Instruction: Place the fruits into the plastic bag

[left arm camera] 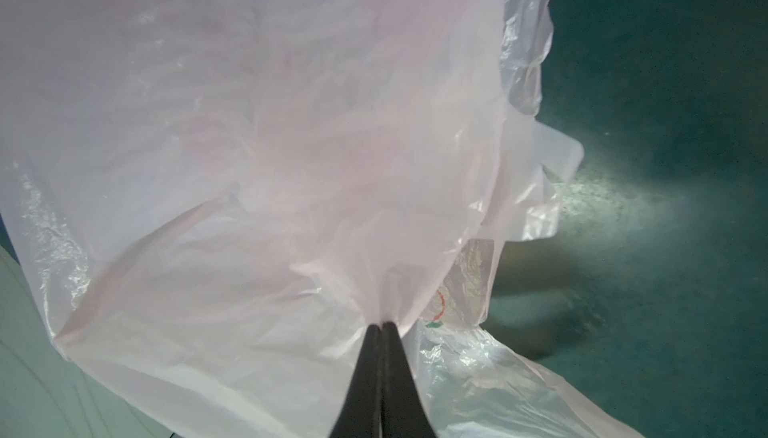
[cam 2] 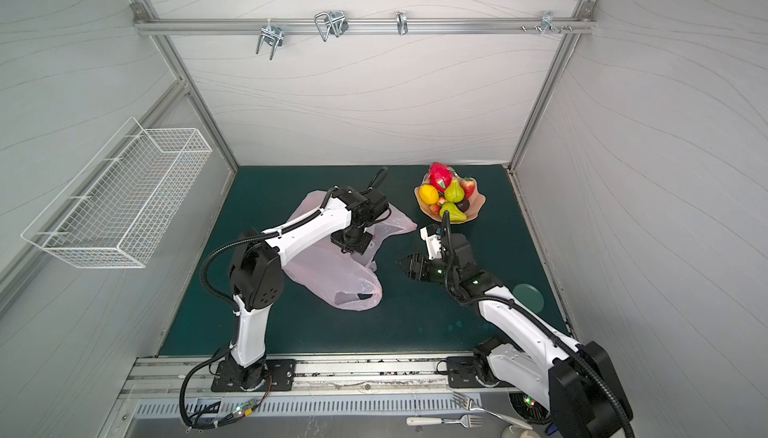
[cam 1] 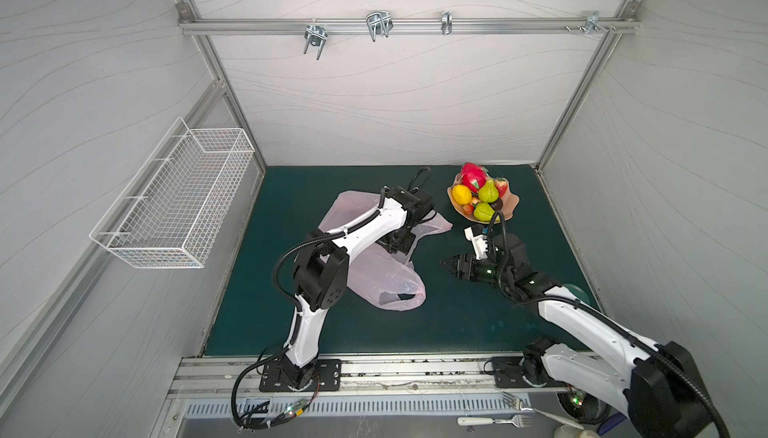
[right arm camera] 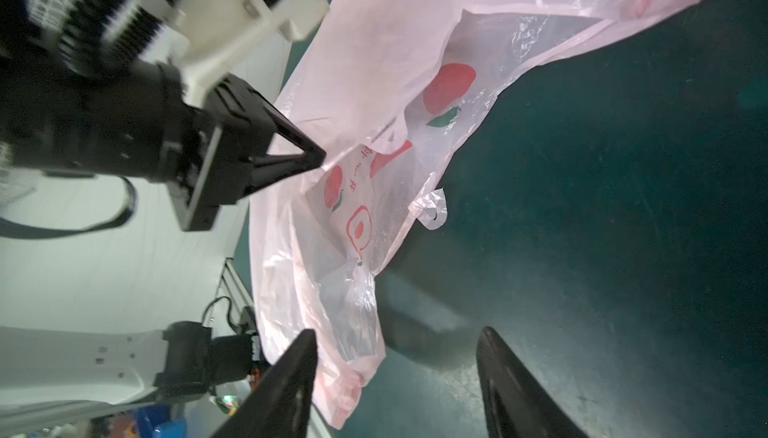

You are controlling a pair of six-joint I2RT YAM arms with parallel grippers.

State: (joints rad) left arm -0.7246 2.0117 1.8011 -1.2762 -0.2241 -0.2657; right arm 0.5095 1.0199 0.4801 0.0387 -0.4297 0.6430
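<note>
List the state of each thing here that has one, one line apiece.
plastic bag, crumpled on the mat, no fruit seen inside.
left gripper, shut on the plastic bag.
right gripper, open, holding nothing, beside the bag.
fruits, piled on the plate, none bagged.

The thin pale pink plastic bag [cam 1: 386, 282] lies crumpled on the green mat [cam 1: 457, 323], a fold pinched in my left gripper [left arm camera: 382, 326]. The small toy fruits [cam 1: 478, 197] sit heaped on the peach plate [cam 1: 513, 202].
</note>
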